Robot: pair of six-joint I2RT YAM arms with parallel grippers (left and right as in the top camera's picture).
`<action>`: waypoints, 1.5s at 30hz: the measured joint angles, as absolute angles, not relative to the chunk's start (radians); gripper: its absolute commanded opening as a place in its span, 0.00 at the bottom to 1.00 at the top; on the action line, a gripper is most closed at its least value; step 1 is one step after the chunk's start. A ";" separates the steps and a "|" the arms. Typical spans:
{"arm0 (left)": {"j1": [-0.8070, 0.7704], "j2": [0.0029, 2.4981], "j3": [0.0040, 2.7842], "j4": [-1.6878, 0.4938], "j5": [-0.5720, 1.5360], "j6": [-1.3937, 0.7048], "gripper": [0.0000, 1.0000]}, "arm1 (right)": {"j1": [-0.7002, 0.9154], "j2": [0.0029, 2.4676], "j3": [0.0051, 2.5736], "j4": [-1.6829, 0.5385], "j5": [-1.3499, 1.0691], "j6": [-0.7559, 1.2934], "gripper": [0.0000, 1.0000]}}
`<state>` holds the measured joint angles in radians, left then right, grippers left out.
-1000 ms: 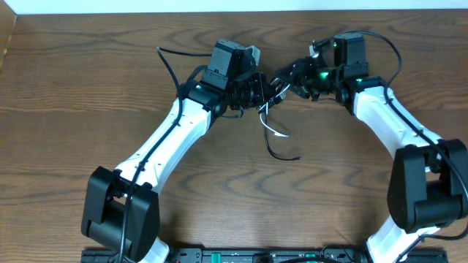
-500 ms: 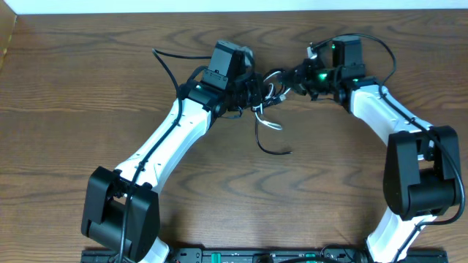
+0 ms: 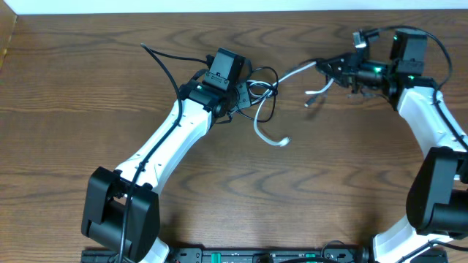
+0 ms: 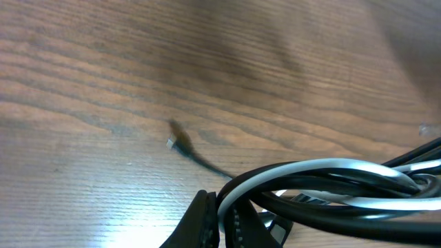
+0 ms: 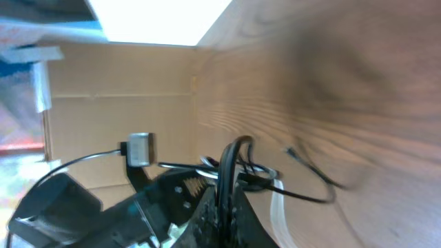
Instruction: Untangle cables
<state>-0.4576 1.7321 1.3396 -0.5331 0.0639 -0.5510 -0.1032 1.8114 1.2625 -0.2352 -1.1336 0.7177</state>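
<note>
left gripper [image 3: 247,89]: clamped shut on cables [image 3: 263,91], bundle lying across its fingers | white cord [image 4: 324,166]: stretches from left claw to right claw, one loose end drooping below left claw onto table [image 3: 110,73] | black cord [image 4: 331,184]: loops beside left fingertips | right gripper [image 3: 335,69]: pinched closed on cables, black loop rising from its fingers

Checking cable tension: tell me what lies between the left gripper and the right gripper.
Overhead view: the white cable bridges the gap from left gripper to right gripper, above bare table. The black cable loops beside the left gripper and at the right gripper's fingers.
</note>
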 measured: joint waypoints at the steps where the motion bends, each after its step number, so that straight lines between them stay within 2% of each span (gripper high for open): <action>1: -0.458 1.732 1.340 -0.538 0.060 -0.532 0.07 | -0.118 1.811 1.263 -0.303 -1.106 0.683 0.01; 5: -0.459 1.732 1.340 -0.543 0.063 -0.462 0.08 | -0.138 1.811 1.265 -0.525 -0.866 0.543 0.01; 7: -0.459 1.732 1.340 -0.537 0.091 -0.411 0.07 | -0.134 1.811 1.265 -0.558 -0.748 0.499 0.01; 8: -0.459 1.732 1.340 -0.529 0.113 -0.384 0.07 | -0.131 1.811 1.265 -0.558 -0.702 0.477 0.05; 10: -0.459 1.732 1.340 -0.507 0.185 -0.320 0.07 | -0.121 1.811 1.265 -0.548 -0.624 0.443 0.30; 11: -0.459 1.732 1.340 -0.500 0.211 -0.304 0.07 | -0.118 1.811 1.265 -0.541 -0.609 0.434 0.46; 13: -0.457 1.732 1.340 -0.483 0.277 -0.274 0.08 | -0.104 1.811 1.265 -0.515 -0.571 0.394 0.61; 16: -0.455 1.732 1.340 -0.479 0.345 -0.258 0.08 | -0.087 1.811 1.265 -0.485 -0.587 0.332 0.68; 18: -0.454 1.732 1.340 -0.479 0.370 -0.265 0.07 | -0.079 1.811 1.265 -0.472 -0.640 0.272 0.79; 21: -0.451 1.732 1.340 -0.474 0.421 -0.273 0.07 | -0.073 1.811 1.268 -0.470 -0.739 0.175 0.81; 25: -0.426 1.732 1.340 -0.463 0.535 -0.281 0.07 | -0.068 1.794 1.282 -0.463 -0.812 0.141 0.77; 29: -0.386 1.732 1.340 -0.419 0.664 -0.287 0.07 | -0.033 1.775 1.296 -0.451 -0.838 0.228 0.75; 35: -0.322 1.732 1.340 -0.305 0.902 -0.295 0.08 | 0.101 1.775 1.296 -0.405 -0.863 0.353 0.74; 39: -0.292 1.732 1.340 -0.302 0.969 -0.336 0.07 | 0.154 1.774 1.297 -0.319 -0.911 0.442 0.68; 45: -0.275 1.732 1.340 -0.254 1.007 -0.409 0.07 | 0.198 1.774 1.297 -0.302 -0.892 0.515 0.66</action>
<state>-0.2749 1.7321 1.3396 -0.2539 1.0069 -0.4091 0.1978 1.7737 1.2968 -0.3019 -0.8925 0.5148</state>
